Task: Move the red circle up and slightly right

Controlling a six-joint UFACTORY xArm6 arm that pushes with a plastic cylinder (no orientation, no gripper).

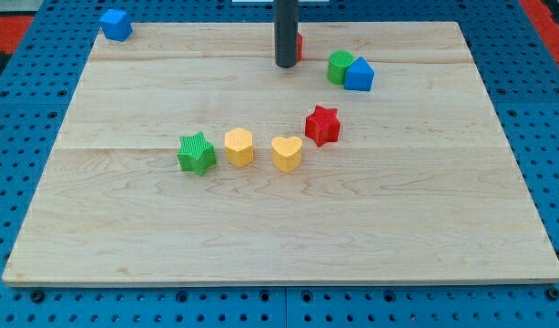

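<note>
While beside the red circle (299, 46), my tip (286, 66) left of green block (340, 66), blue block (360, 75); claw unseen.

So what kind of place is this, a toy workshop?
More likely a robotics lab bench: a wooden board lies on a blue perforated mounting table, with small coloured blocks, and my tip partly hides the red circle.

A single camera is looking down at an angle from above the near edge of a pale wooden tabletop (279, 219), facing toward its far edge at the view's top. It is sitting far enough back that nearly the whole board is fitting in frame, with blue perforated base (25, 100) showing around it.
</note>
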